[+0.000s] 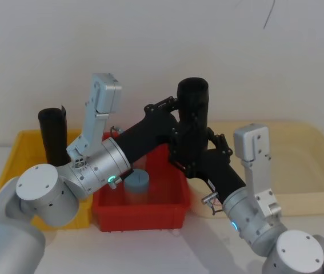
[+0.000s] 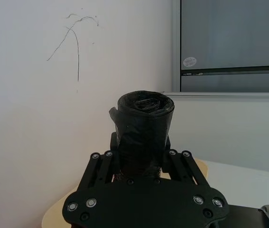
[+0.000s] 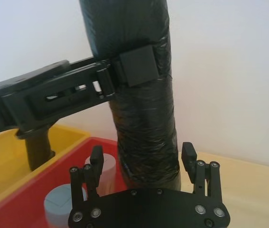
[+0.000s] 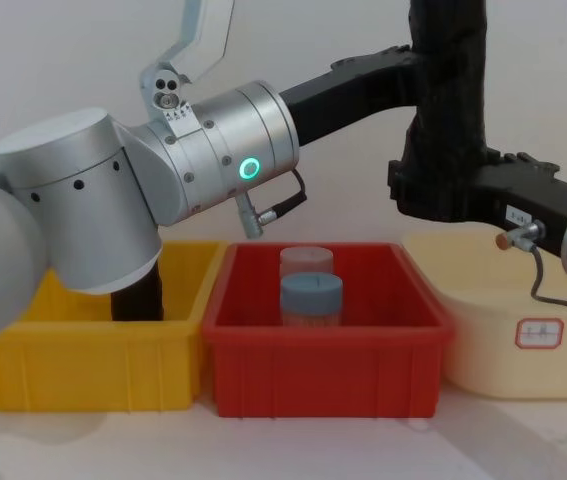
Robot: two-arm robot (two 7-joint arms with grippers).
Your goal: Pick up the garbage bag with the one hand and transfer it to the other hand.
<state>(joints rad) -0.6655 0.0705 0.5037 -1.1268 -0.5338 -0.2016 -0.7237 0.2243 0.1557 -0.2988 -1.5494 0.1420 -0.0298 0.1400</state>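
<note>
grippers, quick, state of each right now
left gripper: closed on the garbage bag
right gripper: open, fingers either side of the garbage bag's lower end

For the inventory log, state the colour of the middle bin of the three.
The middle bin is red; the chest view shows it best.

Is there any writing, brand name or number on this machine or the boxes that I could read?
No text is readable.
White label on the right gripper: too small to read.
Red-framed sticker on the cream bin: too small to read.
Round sticker on the window: too small to read.
</note>
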